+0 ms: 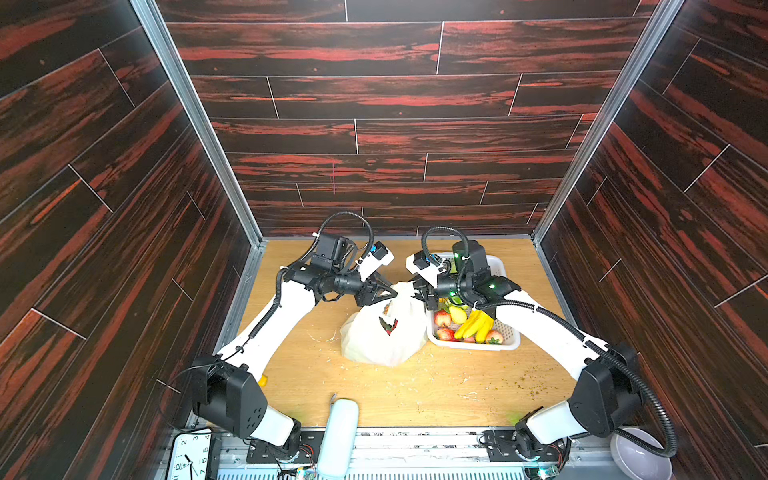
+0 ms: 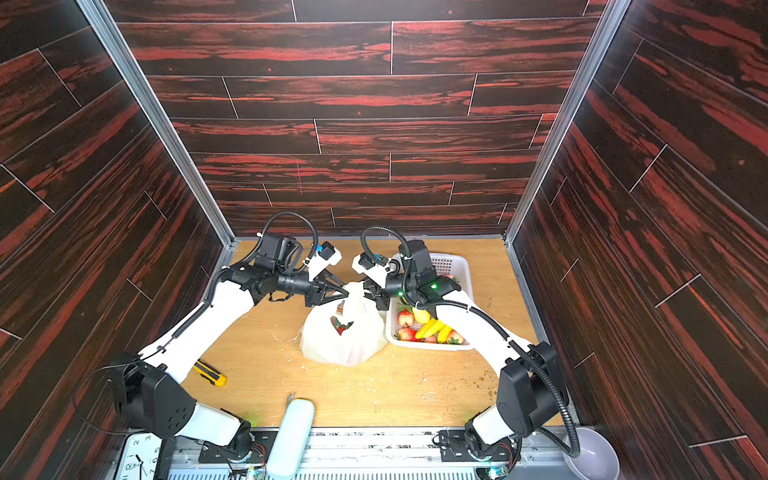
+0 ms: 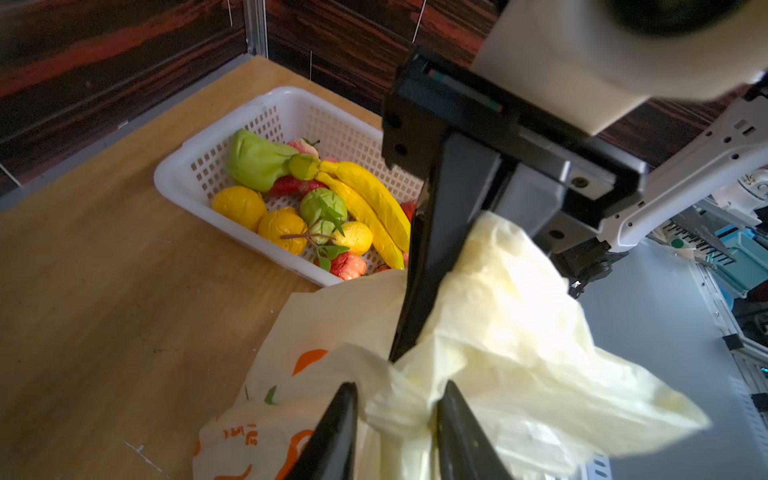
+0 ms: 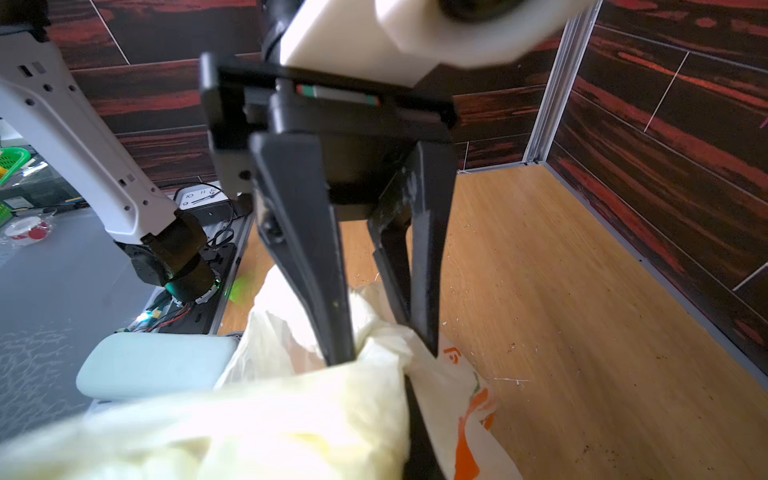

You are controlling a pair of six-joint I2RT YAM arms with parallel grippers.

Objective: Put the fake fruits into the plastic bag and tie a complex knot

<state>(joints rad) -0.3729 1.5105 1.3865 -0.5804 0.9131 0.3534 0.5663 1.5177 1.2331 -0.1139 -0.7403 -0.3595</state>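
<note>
Pinching crinkled plastic bag neck: right gripper; left gripper still closing around it.

A light wood-grain table carries 1 cream-white printed plastic bag beside 1 white perforated plastic basket, scattered flecks, and what may be a yellow-black utility knife.

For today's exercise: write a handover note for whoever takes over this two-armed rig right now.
Left tool: still closing on the twisted top of the cream-white translucent plastic bag with orange print.
Right tool: shut on the same top.
Done: a red-and-green toy fruit shows inside the bag.
To do: many glossy toy fruits sit in the white perforated plastic basket beside it; the knot looks unfinished.
</note>
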